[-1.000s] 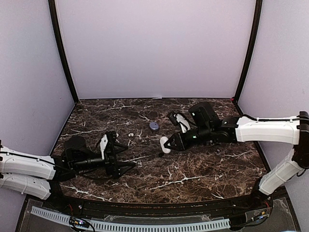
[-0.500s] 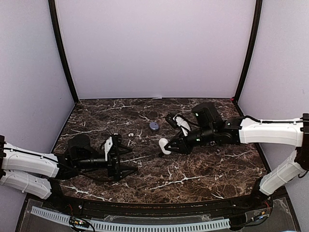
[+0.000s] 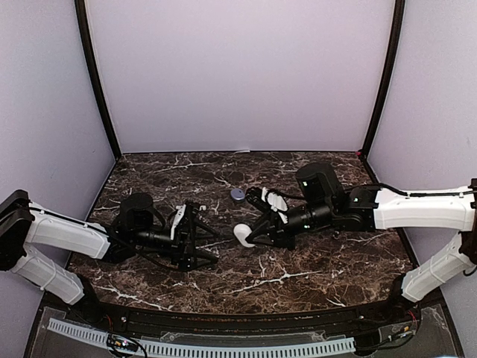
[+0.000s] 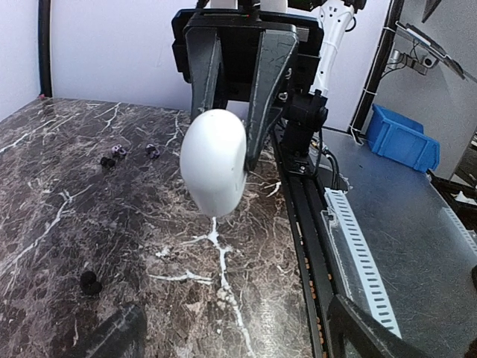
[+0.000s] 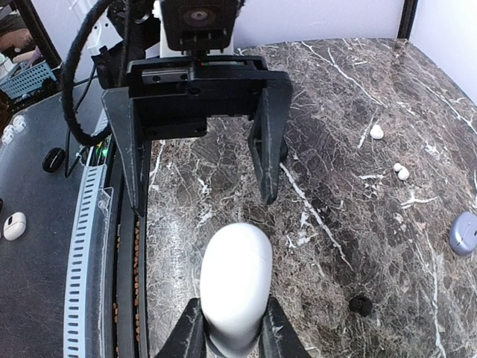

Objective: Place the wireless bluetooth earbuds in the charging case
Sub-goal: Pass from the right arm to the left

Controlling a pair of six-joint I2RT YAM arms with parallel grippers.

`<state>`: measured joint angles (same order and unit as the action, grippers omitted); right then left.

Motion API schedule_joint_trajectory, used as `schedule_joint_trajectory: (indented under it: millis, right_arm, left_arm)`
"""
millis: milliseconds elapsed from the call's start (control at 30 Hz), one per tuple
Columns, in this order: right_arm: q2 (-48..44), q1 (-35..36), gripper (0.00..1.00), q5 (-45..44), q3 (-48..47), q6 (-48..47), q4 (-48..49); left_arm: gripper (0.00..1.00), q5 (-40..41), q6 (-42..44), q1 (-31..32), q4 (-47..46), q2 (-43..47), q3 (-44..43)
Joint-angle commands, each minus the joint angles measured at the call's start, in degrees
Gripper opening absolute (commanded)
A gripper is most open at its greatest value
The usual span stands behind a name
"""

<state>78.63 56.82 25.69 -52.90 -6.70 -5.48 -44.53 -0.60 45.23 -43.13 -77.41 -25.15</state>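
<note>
My right gripper point(image 5: 232, 317) is shut on a white pebble-shaped charging case point(image 5: 235, 280) and holds it closed, well above the marble; in the top view the case point(image 3: 242, 235) sits mid-table. My left gripper point(image 3: 209, 242) is open and empty, facing the case from the left with a short gap; its wide-spread jaws show in the right wrist view point(image 5: 203, 200). In the left wrist view the case point(image 4: 215, 160) hangs ahead of my open left gripper point(image 4: 238, 332). Small white earbuds point(image 5: 376, 132) point(image 5: 401, 172) and a black earbud point(image 5: 361, 304) lie on the table. Another black earbud point(image 4: 89, 282) lies nearer the left gripper.
A small purple case point(image 3: 237, 194) lies behind the grippers, also in the right wrist view point(image 5: 463, 233). Dark and purple earbuds point(image 4: 153, 151) lie farther back. The table's front edge with a cable rail point(image 3: 201, 347) runs well in front of both grippers.
My right gripper has carried the white case leftward and a little nearer. My left gripper has moved right toward it, closing the gap between them.
</note>
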Motion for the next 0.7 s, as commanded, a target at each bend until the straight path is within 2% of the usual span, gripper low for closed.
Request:
schedule_joint_trajectory:
  millis: [0, 200, 333, 667]
  right_arm:
    - [0.45, 2.71, 0.20, -2.28, -1.93, -3.40, 1.28]
    - [2.39, 4.15, 0.21, -4.43, -2.69, -3.26, 1.35]
    - [3.85, 4.59, 0.21, -4.72, -3.28, -3.42, 0.57]
    - [6.97, 6.91, 0.21, -5.97, -4.91, -5.92, -0.49]
  left_arm:
    - [0.86, -4.44, 1.77, 0.16, -3.71, -2.47, -2.10]
    - [0.80, -3.37, 2.89, 1.64, -7.03, -5.85, -2.51]
    - [0.80, -1.95, 3.32, 2.99, -13.07, -7.03, -0.48]
    - [0.79, -0.57, 3.98, 3.10, -16.53, -10.43, -0.87]
